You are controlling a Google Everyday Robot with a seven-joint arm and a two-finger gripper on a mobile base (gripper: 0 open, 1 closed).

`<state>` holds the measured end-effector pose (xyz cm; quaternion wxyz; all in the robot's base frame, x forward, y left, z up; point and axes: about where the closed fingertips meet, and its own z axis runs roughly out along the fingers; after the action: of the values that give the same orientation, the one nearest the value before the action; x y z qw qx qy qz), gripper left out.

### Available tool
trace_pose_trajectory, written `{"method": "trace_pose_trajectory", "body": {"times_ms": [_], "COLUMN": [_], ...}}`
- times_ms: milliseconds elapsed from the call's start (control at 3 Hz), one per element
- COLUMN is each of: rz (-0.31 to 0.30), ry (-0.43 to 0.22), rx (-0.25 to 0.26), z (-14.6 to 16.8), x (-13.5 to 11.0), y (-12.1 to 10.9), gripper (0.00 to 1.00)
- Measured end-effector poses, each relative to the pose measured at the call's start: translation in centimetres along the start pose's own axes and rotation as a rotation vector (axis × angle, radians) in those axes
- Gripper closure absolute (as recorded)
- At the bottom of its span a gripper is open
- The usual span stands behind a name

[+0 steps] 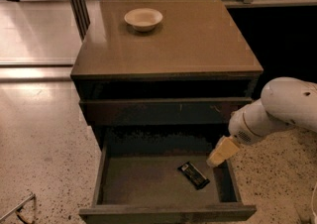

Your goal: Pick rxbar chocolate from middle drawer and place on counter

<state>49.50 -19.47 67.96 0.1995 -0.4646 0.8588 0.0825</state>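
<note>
wide shallow dark-brown wooden middle drawer (148,181) is pulled open, small flat black wrapped rxbar chocolate (193,175) lies flat on its base, right of centre. tan gripper (219,152) on the white arm (277,111) hangs by the drawer's right wall, just up-right of the bar, not touching; spread or closed, can't tell. glossy tan-brown counter (188,44) above holds a small pale bowl (143,19) toward the back. speckled pale floor (44,139) all around

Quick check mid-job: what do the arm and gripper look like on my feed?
The arm is a smooth, bulbous white shell narrowing to a rounded wrist. The gripper, over the middle drawer's right side, is pale cream-yellow and blocky. No cables show.
</note>
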Motion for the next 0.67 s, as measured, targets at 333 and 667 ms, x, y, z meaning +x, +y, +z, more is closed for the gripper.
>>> {"method": "trace_pose_trajectory", "body": {"times_ms": [333, 667], "rz": [0.055, 0.067], "ry": [-0.062, -0.059], "rx": [-0.099, -0.135], "z": [7.1, 9.0], "x": [3.2, 4.2], "y": [2.0, 2.6], "gripper": [0.00, 0.00]}}
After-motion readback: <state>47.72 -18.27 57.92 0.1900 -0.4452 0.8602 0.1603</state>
